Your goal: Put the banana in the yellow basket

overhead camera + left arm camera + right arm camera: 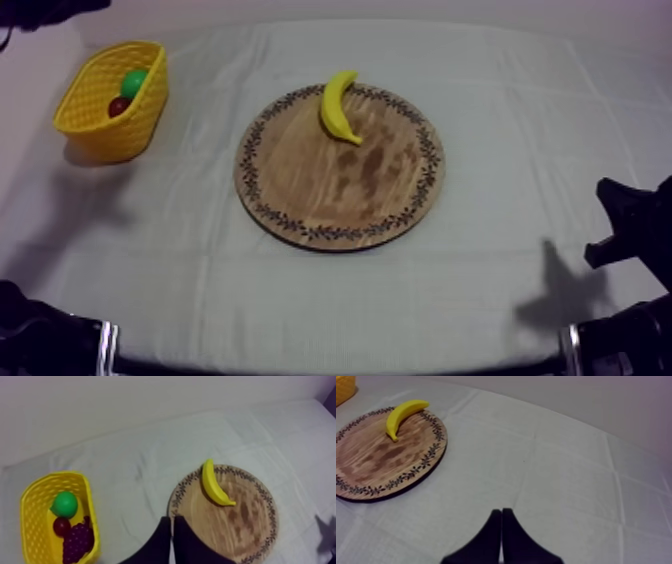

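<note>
Lying at the far edge of the wooden board (340, 200), against its patterned rim, the banana (339, 105) is not yet grasped; the left gripper (172, 535) hangs high up on the basket side, fingers pressed together on nothing; the right gripper (501, 532) hangs over the bare cloth (561, 476) beside the board, likewise closed and empty; a pinch off the banana's middle could, I judge, let the smooth curved fruit swivel or slip, and a nudge could push it off the rim; the yellow basket (125, 130), well apart at the left, already holds a green fruit (64, 504), a small red fruit (62, 526) and grapes (77, 540), so the long banana may rest across them and tip out; nothing stands between board and basket
</note>
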`<action>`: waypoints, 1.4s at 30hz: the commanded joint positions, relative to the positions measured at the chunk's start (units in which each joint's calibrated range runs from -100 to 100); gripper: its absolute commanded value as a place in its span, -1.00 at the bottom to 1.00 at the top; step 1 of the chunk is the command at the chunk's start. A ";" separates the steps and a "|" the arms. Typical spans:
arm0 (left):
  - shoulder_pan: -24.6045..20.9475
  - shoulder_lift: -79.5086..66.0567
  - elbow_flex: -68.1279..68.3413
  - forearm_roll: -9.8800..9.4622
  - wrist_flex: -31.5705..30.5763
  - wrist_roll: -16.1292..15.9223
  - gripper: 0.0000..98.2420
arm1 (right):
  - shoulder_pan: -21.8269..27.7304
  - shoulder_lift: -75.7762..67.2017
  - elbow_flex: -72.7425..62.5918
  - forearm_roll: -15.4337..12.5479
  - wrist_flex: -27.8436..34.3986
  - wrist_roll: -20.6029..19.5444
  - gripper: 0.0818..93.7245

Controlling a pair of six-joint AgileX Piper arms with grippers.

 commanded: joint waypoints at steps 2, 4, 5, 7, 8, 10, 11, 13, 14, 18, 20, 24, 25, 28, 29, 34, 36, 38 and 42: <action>1.93 12.01 -11.58 -0.08 3.77 0.20 -1.00 | 0.00 0.00 -0.03 0.02 0.02 -0.01 -0.99; 3.12 16.41 -14.90 -0.12 5.15 0.63 -1.00 | 0.00 0.00 -0.03 0.02 0.02 -0.01 -0.99; 3.72 18.58 -16.48 -0.14 5.81 0.95 -1.00 | 0.00 0.00 -0.03 0.02 0.02 -0.01 -0.99; 5.01 22.62 -19.42 -0.16 6.89 1.73 -1.00 | 0.00 0.00 -0.03 0.02 0.02 -0.01 -0.99; 5.67 24.51 -20.78 -0.19 7.25 2.18 -1.00 | 0.00 0.00 -0.03 0.02 0.02 -0.01 -0.99; 6.88 28.12 -23.26 -0.23 7.76 3.24 -1.00 | 0.00 0.00 -0.03 0.02 0.02 -0.01 -0.99; 7.35 29.88 -24.37 -0.25 8.00 3.95 -1.00 | 0.00 0.00 -0.03 0.02 0.02 -0.01 -0.99; 7.90 33.41 -26.32 -0.13 8.59 5.63 -1.00 | 0.00 0.00 -0.03 0.02 0.02 -0.01 -0.99; 8.04 35.14 -27.21 0.09 8.80 6.30 -1.00 | 0.00 0.00 -0.03 0.02 0.02 -0.01 -0.99; 8.44 41.67 -31.73 0.72 10.01 8.27 -1.00 | 0.00 0.00 -0.03 0.02 0.02 -0.01 -0.99; 8.68 44.49 -34.40 0.70 10.96 9.29 -0.98 | 0.00 0.00 -0.03 0.02 0.02 -0.01 -0.99; 8.59 49.06 -39.64 0.93 14.26 11.15 -0.50 | 0.00 0.00 -0.03 0.02 0.02 -0.01 -0.99; 8.54 49.97 -40.69 0.96 15.08 11.56 -0.39 | 0.00 0.00 -0.03 0.02 0.02 -0.01 -0.99; 8.52 52.31 -43.13 1.05 16.59 12.38 -0.02 | 0.00 0.00 -0.03 0.02 0.02 -0.01 -0.99; 8.58 53.04 -43.77 1.07 16.88 12.55 0.11 | 0.00 0.00 -0.03 0.02 0.02 -0.01 -0.99; 8.76 57.16 -45.82 1.49 18.29 13.72 0.61 | 0.00 0.00 -0.03 0.02 0.02 -0.01 -0.99; 8.59 59.24 -46.04 2.18 18.57 13.95 0.71 | 0.00 0.00 -0.03 0.02 0.02 -0.01 -0.99; 8.42 61.49 -46.03 3.09 18.65 13.89 0.78 | 0.00 0.00 -0.03 0.02 0.02 -0.01 -0.99; 8.53 66.29 -46.14 4.29 18.67 13.62 0.85 | 0.00 0.00 -0.03 0.02 0.02 -0.01 -0.99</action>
